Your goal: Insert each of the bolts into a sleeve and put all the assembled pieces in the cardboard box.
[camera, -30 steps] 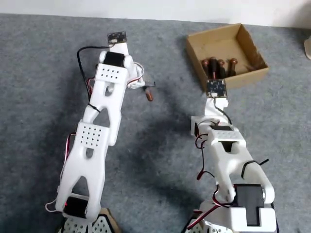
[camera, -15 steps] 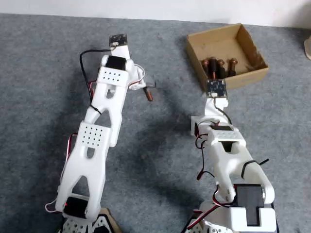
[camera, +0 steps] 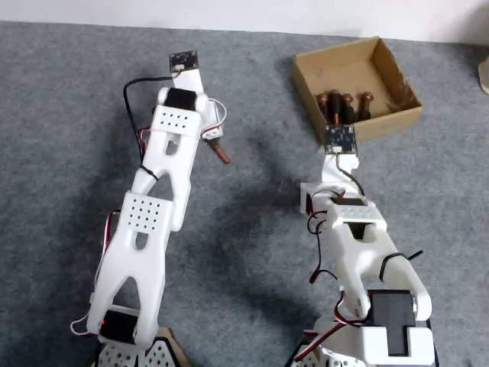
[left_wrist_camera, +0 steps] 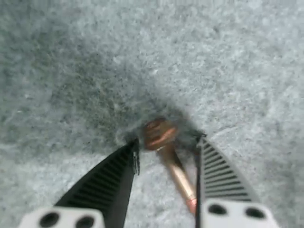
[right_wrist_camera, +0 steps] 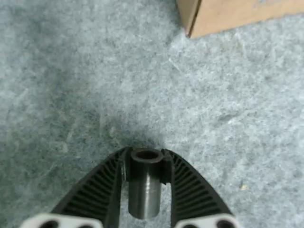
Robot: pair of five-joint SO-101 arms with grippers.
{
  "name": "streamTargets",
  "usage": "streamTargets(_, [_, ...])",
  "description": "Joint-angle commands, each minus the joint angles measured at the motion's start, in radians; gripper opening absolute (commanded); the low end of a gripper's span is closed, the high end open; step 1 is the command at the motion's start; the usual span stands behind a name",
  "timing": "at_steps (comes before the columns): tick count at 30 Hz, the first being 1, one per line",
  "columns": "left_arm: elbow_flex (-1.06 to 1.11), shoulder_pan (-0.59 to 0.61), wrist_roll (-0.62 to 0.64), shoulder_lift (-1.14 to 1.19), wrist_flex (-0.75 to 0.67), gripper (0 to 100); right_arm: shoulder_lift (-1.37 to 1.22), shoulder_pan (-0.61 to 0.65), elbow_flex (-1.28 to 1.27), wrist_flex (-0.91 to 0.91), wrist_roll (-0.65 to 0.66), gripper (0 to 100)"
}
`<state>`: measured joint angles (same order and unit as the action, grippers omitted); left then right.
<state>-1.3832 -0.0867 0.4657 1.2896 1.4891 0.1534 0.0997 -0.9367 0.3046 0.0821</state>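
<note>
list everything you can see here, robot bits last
cardboard box: one, brown, far right of the table in the high view
assembled pieces: four heads showing, copper and dark, in a row inside the cardboard box
bolt: one, copper, between the left claw's fingers, over the carpet
sleeve: one, dark, upright, gripped in the right claw
carpet: one, grey, covers the table
pale object: one, cut off at the right edge, cannot tell what
arms: two, white, left arm and right arm side by side
left claw: black fingers, apart around the bolt
right claw: black fingers, closed on the sleeve, near the box corner
</note>
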Motion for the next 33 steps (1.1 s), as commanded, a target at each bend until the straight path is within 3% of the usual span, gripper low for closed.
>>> streamTargets(1, [0.001,0.022,-0.003,0.012,-0.037,16,0.035,-0.005,0.005,-0.019,0.011,0.5])
streamTargets(17, [-0.001,0.021,-0.003,0.013,-0.034,16,0.041,-0.005,0.005,-0.019,0.011,0.5])
streamTargets(22, [-0.002,0.018,-0.008,0.012,-0.032,1,0.042,-0.005,0.007,-0.019,0.005,0.5])
streamTargets(29, [-0.05,0.015,-0.008,0.012,-0.031,0,0.088,-0.002,0.001,-0.016,0.003,0.5])
streamTargets(33, [-0.143,0.008,-0.009,0.015,0.038,0,0.213,0.039,-0.096,-0.021,0.003,0.5])
